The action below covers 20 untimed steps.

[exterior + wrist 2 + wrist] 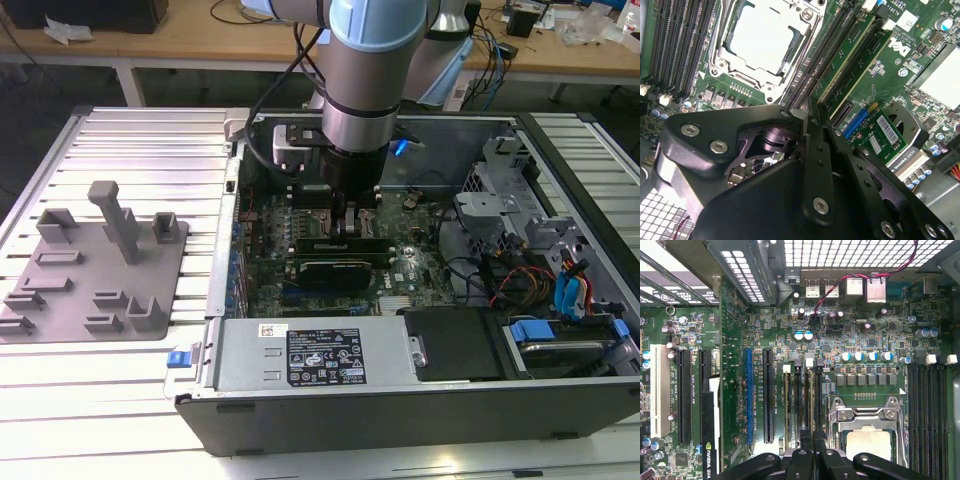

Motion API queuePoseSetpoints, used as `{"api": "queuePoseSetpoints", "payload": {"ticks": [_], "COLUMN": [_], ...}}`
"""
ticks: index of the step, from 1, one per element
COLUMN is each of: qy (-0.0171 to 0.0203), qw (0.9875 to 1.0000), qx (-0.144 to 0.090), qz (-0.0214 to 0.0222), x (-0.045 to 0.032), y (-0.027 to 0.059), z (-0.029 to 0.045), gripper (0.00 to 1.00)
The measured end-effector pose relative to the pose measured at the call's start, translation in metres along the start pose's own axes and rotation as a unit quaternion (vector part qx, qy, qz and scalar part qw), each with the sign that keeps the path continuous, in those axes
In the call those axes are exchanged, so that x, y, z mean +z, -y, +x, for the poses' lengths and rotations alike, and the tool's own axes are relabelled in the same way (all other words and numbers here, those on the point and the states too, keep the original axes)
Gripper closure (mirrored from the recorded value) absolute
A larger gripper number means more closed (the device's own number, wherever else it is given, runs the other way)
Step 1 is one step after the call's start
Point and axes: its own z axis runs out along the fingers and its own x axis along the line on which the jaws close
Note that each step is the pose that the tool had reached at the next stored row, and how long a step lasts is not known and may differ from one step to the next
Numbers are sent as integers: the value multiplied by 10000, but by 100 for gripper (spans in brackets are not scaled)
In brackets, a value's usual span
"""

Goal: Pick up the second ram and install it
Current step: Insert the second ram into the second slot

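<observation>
My gripper [345,228] reaches down into the open computer case [400,410], onto the long black memory slots [807,395] beside the CPU socket [867,437]. In both wrist views the two black fingers [815,150] are pressed together, and the gripper [813,439] ends right over those slots. A slim green strip [847,57] runs along the slots next to the CPU socket [762,37]. I cannot tell whether that strip is the second ram. The fingers hide whatever lies under their tips.
A grey plastic tray [100,270] with pegs and blocks lies on the slatted table at the exterior view's left. Inside the case are a black expansion card [340,270], a power supply [310,355], drive cages [500,200] and loose cables [560,280].
</observation>
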Motion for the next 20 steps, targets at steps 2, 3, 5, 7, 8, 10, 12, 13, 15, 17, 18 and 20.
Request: {"api": "queuePoseSetpoints", "payload": {"ticks": [2,3,5,7,8,10,12,13,15,17,18,20], "qy": [0,0,1,1,1,0,0,0,1,0,0,-1], "qw": [10000,10000,10000,10000,10000,10000,10000,10000,10000,10000,10000,10000], "qx": [0,0,1,0,0,0,0,0,0,0,0,-1], "qz": [0,0,0,0,0,0,0,0,0,0,0,5], "x": [0,1,1,1,1,0,1,1,1,1,4,15], "y": [0,2,5,6,6,6,7,9,9,9,10,10], "z": [0,0,0,0,0,0,0,0,0,0,-1,1], "gripper": [90,90,90,90,90,90,90,90,90,90,90,90]}}
